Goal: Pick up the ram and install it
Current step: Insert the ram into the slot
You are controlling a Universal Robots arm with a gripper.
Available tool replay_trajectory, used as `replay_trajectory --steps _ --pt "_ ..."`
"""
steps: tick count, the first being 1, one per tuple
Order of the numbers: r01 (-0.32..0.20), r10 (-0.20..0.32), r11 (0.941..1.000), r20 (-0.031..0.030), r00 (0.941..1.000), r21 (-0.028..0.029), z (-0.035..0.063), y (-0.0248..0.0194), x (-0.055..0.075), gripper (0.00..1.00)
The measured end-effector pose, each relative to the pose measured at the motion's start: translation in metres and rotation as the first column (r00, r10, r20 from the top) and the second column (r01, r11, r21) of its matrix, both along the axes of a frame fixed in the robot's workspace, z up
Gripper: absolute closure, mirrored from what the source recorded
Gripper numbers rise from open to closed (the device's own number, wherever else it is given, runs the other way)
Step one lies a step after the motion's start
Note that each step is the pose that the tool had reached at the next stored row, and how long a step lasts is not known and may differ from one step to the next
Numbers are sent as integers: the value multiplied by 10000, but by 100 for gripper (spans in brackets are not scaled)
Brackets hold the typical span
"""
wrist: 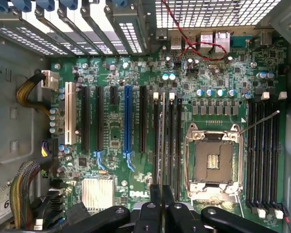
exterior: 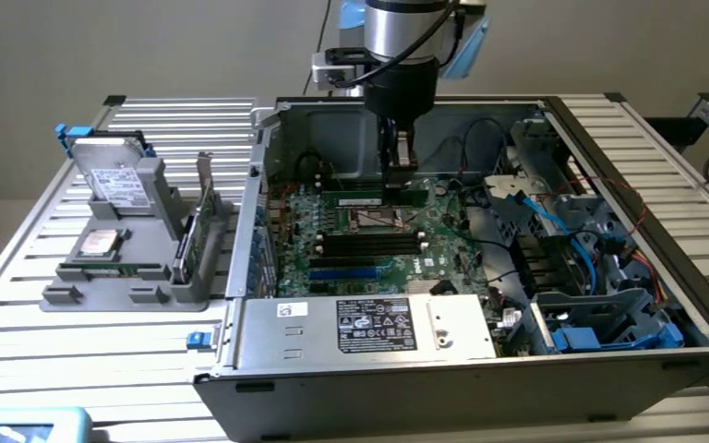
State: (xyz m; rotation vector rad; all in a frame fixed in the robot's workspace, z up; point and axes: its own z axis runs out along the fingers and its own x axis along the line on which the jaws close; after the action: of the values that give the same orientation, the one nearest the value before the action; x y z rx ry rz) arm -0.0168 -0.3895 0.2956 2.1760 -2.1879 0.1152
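The black two-fingered gripper (wrist: 162, 191) is lowered into the open grey metal computer case (exterior: 453, 369). Its jaws are drawn almost together and are clamped on the ram (wrist: 163, 136), a long thin green circuit-board stick that is seen edge-on in the wrist view. The stick is held directly beneath the gripper, lengthwise along the group of long black memory slots (wrist: 156, 141) on the green motherboard (wrist: 111, 136). Whether its lower edge is already in a slot cannot be told.

Several risks can be judged from here. If the stick is carried slightly off the slot's line or tilted, it may be pressed onto a slot wall instead of into the channel. If its notch is not matched to the slot's key, it may be jammed or the board flexed. If the white end latches (wrist: 155, 95) are not fully opened, seating may be blocked. The open silver processor socket (wrist: 212, 160) lies just beside the gripper's path and could be struck by a sideways slip.
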Motion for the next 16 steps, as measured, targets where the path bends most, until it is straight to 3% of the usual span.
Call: replay_trajectory --steps 5,16 --pt "3 -3 10000 -1 10000 -5 -87 -1 1 87" --pt "2 -2 10000 0 10000 -75 -199 8 1 87"
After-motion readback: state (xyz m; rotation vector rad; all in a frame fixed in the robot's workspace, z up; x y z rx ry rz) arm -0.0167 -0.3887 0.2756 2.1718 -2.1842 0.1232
